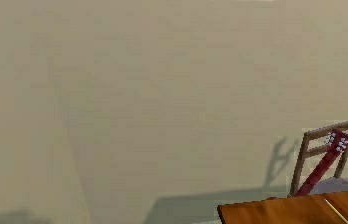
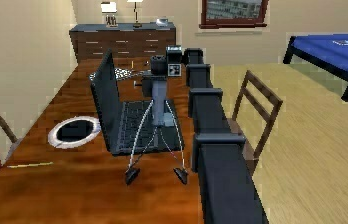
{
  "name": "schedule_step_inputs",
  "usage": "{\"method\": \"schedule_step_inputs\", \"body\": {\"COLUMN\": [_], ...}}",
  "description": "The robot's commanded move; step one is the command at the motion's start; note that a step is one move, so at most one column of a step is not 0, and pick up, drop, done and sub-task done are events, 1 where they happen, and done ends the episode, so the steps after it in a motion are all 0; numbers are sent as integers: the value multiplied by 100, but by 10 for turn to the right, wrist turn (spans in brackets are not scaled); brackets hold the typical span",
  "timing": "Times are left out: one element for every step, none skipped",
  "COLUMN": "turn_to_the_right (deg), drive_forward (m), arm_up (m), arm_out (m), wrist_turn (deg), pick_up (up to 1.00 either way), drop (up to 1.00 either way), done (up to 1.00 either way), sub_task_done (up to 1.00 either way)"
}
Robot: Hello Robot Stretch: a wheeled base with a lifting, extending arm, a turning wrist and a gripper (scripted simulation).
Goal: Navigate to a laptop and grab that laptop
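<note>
Parked side-on to the wooden tabletop, presumably to let the arm reach across it. Seeing the laptop lid-up on that tabletop, screen back toward the arm side view's left, keyboard facing the arm: handy approach side. Placing the hand against the keyboard area, thin fingers trailing toward the near edge; over it or touching, can't tell. Gripping nothing, with the laptop on the surface right behind. Noting a white round dish just beside the lid's back: worth avoiding. Also a chair past the arm, a dresser at the far end, a blue-topped table well apart. Ahead: bare wall, tabletop corner, another chair carrying something red. Judging navigation done, grab pending.
</note>
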Motion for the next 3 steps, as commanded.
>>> {"method": "schedule_step_inputs", "body": {"turn_to_the_right": [0, 0, 0], "drive_forward": [0, 0, 0], "arm_up": [0, 0, 0], "arm_out": [0, 0, 0], "wrist_turn": [450, 450, 450], "pick_up": [0, 0, 0], "drop": [0, 0, 0], "done": [0, 0, 0], "sub_task_done": [0, 0, 0]}}
